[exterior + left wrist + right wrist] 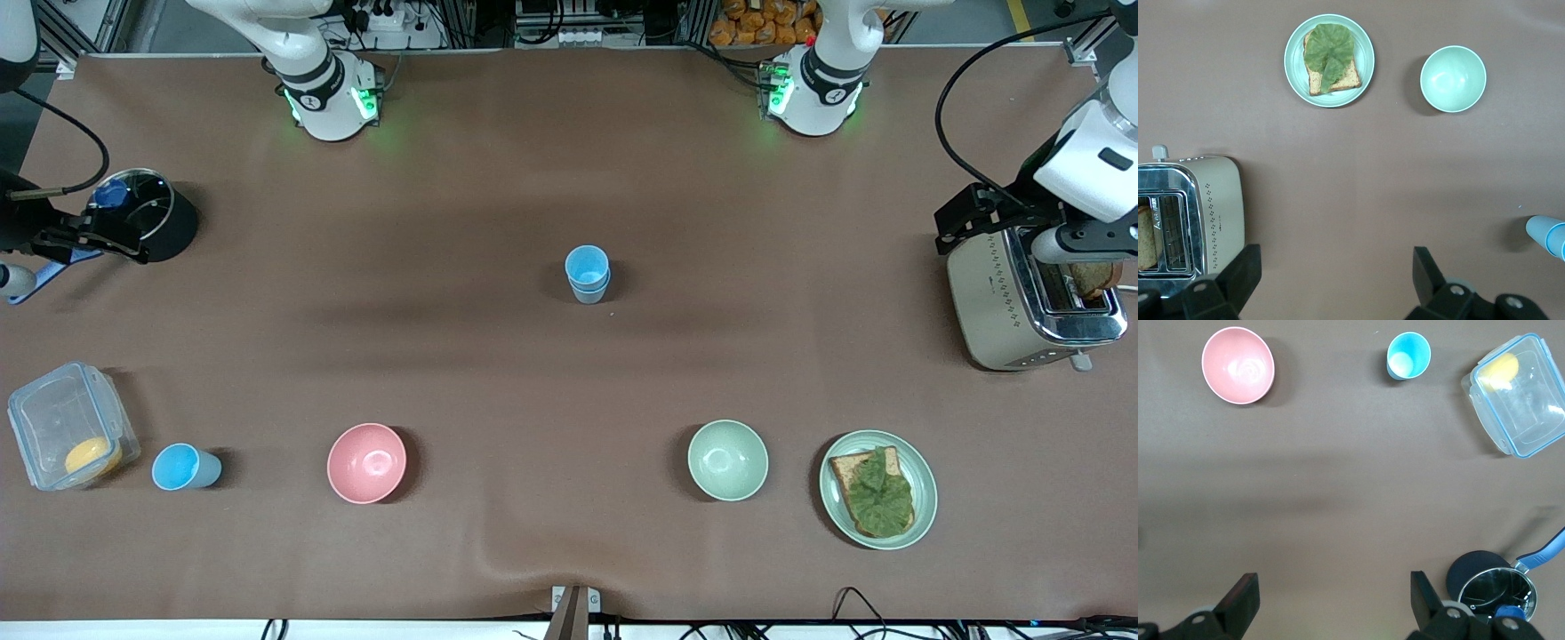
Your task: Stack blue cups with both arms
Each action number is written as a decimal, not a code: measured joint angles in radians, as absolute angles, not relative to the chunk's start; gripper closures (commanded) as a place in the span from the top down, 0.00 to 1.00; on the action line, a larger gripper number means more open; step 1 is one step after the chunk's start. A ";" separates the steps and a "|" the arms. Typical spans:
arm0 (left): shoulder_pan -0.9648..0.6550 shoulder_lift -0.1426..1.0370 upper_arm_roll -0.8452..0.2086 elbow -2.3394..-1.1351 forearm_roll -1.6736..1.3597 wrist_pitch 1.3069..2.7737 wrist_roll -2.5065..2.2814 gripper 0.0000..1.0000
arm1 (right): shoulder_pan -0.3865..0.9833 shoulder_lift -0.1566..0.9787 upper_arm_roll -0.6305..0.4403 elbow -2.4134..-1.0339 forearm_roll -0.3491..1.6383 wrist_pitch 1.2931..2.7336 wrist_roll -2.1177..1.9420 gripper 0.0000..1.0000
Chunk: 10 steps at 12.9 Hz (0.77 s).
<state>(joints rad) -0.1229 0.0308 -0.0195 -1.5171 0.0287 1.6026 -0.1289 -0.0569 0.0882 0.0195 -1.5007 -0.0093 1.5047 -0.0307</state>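
Both my grippers are up and waiting, holding nothing: left gripper (1331, 283) over the toaster (1022, 302) at the left arm's end of the table, jaws spread wide; right gripper (1331, 603) over the dark pot (147, 213) at the right arm's end, jaws equally wide. My landmark is the nested blue cups (588, 274), upright mid-table, one seated inside another with two rims showing, so part of the stack looks done. A lone blue cup (185, 467) stands much nearer the front camera than that stack, toward the right arm's end, between the clear lidded box (71, 427) and the pink bowl (366, 462). I judge it mine to fetch with the right arm. The cups are smooth, tapered plastic, narrow enough for a rim or side pinch. The pale green bowl (727, 460) is wider and no part of this job.
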 measured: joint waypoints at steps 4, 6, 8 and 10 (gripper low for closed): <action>-0.124 0.030 -0.018 -1.517 0.029 1.599 -0.129 1.00 | -0.057 0.088 0.020 -1.501 -0.009 1.505 -0.030 1.00; -0.125 0.029 -0.018 -1.517 0.029 1.594 -0.129 1.00 | -0.057 0.088 0.020 -1.501 -0.009 1.505 -0.030 1.00; -0.125 0.029 -0.014 -1.517 0.029 1.591 -0.129 1.00 | -0.057 0.088 0.020 -1.501 -0.009 1.505 -0.030 1.00; -0.124 0.029 -0.010 -1.517 0.029 1.591 -0.129 1.00 | -0.057 0.088 0.019 -1.501 -0.009 1.504 -0.030 1.00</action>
<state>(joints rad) -0.1240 0.0289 -0.0102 -1.5175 0.0287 1.5913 -0.1289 -0.0569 0.0882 0.0195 -1.5007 -0.0093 1.5044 -0.0300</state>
